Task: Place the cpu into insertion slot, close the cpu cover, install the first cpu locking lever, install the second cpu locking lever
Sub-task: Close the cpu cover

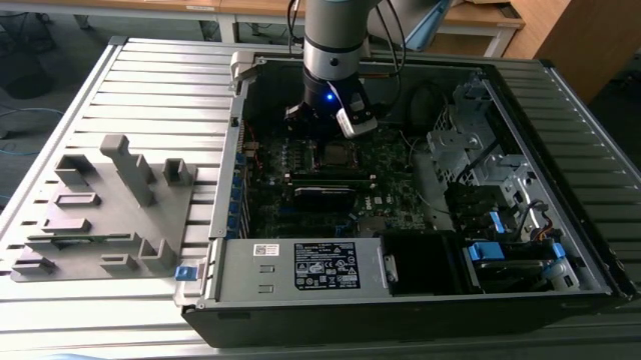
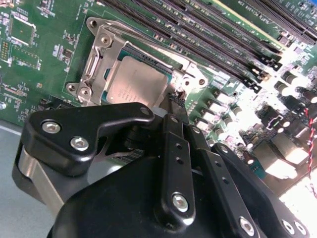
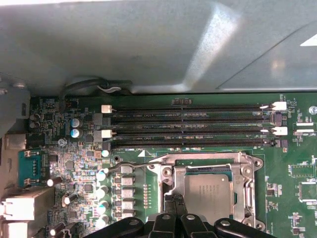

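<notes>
The cpu point(image 3: 208, 194) lies flat in the insertion slot point(image 3: 174, 174), its dull silver face up; it also shows in the second wrist view point(image 2: 134, 83). The silvery cpu cover point(image 3: 208, 158) lies down around it, framing the chip through its window point(image 2: 97, 55). My gripper point(image 3: 174, 200) is shut, its two black fingers point(image 2: 171, 130) pressed together. The tips touch the socket's edge beside the chip point(image 2: 175, 100). I cannot tell whether a locking lever sits under the tips. In the exterior view the gripper point(image 1: 326, 137) hangs just above the socket point(image 1: 335, 155) inside the open computer case.
Long black memory slots point(image 3: 190, 124) run beside the socket. Capacitors point(image 3: 75, 127) and small parts crowd the board. The case's metal wall point(image 3: 148, 44) rises close behind the memory slots. Drive cages point(image 1: 470, 150) and a power supply point(image 1: 300, 266) fill the case. A grey fixture point(image 1: 100, 210) lies outside it.
</notes>
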Motion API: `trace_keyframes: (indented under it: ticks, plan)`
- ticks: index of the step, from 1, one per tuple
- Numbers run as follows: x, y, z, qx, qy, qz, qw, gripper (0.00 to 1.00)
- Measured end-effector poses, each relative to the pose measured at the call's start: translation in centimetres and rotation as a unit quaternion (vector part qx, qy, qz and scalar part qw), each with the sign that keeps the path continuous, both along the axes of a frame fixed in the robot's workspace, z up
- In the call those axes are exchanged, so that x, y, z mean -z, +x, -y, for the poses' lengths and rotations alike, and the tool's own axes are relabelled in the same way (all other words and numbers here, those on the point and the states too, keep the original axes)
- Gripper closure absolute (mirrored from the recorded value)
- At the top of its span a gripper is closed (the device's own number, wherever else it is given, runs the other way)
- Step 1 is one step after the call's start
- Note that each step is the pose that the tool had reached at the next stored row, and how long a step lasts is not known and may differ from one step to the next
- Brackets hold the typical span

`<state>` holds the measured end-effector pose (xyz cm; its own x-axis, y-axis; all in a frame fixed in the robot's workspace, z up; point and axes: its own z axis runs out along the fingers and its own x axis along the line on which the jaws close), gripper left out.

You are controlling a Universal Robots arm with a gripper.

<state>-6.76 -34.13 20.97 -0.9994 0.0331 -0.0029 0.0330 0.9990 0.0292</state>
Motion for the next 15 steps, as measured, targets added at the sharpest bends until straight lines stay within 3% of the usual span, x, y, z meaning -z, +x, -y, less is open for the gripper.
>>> trace_keyframes:
  ticks: [15]
  plan:
    - [0.13, 0.0, -0.16, 0.0, 0.0001, 0.0, 1.0, 0.89]
